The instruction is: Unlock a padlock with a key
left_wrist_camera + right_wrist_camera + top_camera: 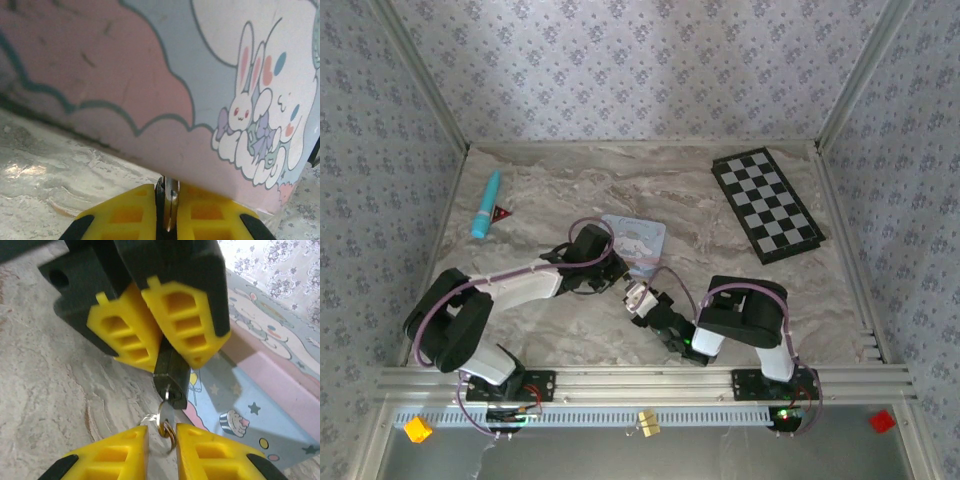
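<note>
Black padlock [171, 377] is clamped in the left gripper [172, 359] over the marbled table [55, 390], beside the cartoon tin [265, 390]. Its key [164, 415] sits in the keyhole, its head between the right gripper's parted fingers. Next, I judge, comes a pinch and a steady twist without pulling the key out. Floral-papered walls [620, 70] enclose the table.

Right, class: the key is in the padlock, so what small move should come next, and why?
Probably a gentle twist of the key with the right pincer, after closing its grip. The key already sits in the keyhole of the padlock, the left pincer clamps the padlock's body, and the key's head lies between the right pincer's fingers.
</note>
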You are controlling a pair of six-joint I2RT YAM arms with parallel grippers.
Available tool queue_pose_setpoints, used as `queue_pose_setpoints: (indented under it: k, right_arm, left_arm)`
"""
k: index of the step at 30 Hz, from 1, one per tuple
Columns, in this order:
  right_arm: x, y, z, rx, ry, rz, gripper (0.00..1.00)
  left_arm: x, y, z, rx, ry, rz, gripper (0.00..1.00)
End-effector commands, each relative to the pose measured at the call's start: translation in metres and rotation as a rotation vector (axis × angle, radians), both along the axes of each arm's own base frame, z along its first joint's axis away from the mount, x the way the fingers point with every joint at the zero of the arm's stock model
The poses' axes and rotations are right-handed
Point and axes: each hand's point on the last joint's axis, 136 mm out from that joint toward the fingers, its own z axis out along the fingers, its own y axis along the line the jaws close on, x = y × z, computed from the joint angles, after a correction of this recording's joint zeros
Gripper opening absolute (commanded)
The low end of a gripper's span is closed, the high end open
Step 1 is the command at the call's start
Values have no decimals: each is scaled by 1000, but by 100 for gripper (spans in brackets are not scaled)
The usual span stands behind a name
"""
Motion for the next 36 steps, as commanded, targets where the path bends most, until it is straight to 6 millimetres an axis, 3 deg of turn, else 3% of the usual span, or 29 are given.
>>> queue_pose_setpoints:
  k: [1, 9, 27, 36]
  right_arm:
    - [7, -2, 4, 19, -18, -44, 22]
    - [5, -1, 17, 55, -24, -36, 21]
    - [3, 8, 14, 54, -8, -9, 15]
    - [4, 9, 23, 109, 16, -15, 13]
  left_arm:
    - [1, -3, 15, -22, -27, -1, 0]
    - [-1, -1, 8, -4, -11, -2, 0]
    - [-9, -2, -4, 7, 14, -14, 0]
    - [-13, -8, -8, 7, 22, -28, 0]
